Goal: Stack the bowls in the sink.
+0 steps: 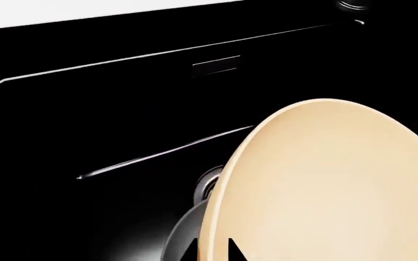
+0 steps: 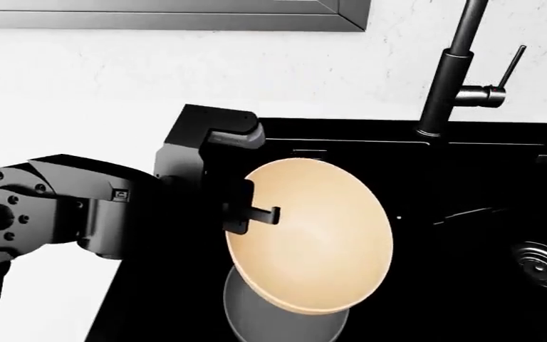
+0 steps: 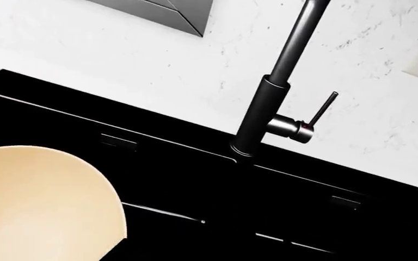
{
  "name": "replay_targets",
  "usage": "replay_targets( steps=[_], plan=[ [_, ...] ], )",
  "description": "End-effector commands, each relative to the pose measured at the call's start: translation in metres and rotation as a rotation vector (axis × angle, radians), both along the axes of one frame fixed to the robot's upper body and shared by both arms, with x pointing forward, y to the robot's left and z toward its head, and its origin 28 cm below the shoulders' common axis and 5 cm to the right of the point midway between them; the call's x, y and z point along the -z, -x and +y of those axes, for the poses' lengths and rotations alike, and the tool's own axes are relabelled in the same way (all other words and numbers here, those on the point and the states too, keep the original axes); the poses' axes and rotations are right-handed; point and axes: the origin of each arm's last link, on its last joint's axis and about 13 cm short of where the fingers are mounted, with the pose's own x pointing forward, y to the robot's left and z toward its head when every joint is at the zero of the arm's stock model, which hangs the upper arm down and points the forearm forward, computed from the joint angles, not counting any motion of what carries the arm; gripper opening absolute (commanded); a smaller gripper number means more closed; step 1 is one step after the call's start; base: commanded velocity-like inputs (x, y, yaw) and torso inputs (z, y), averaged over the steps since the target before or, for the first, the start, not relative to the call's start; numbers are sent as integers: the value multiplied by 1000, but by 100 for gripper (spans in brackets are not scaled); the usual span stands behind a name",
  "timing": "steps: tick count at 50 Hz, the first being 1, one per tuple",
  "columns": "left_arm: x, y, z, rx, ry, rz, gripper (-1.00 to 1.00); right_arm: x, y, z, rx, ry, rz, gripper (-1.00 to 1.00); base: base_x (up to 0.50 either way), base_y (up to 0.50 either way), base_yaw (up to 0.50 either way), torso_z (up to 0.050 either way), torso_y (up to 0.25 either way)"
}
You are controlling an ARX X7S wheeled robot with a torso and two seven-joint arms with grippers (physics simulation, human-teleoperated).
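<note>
Left gripper [image 2: 254, 214] pinches the tan bowl [image 2: 312, 239] by its rim, jaws narrow on the edge; the bowl hangs tilted, mouth facing away from the gripper. Grey bowl [image 2: 278, 320] sits on the sink [image 2: 483, 178] floor right below the gripper, mostly hidden under the tan one. Right gripper not visible, state can't be told.

Risks, as I judge them: the rim pinch is thin, so the tan bowl could swing or slip as it tilts back to level. Released while tilted, it would land edge-first on the grey bowl, skid off, or knock it toward the drain [image 1: 210, 182] just beside it. The tan bowl also blocks the head view of the grey one, so centring is hard.

Sink is glossy black, slick, with two basins. Faucet [image 2: 449, 71] stands beyond the gripper, well apart. White marbled counter [image 2: 65, 100] and wall around.
</note>
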Motion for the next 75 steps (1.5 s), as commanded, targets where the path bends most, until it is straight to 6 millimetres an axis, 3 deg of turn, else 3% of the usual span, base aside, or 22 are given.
replay_targets(
  steps=[1,37,75],
  plan=[
    [8,-3,-3,-4,-31,16,-100,1,0,0,-1,-1,1,100,0,0,0,0,0],
    [52,-15,-17,12,-95,96,-100,3,4,-4,10,-6,-2,100,0,0,0,0,0],
    [78,-18,-22,18,-136,137,-100,6,4,-6,13,-9,8,100,0,0,0,0,0]
  ],
)
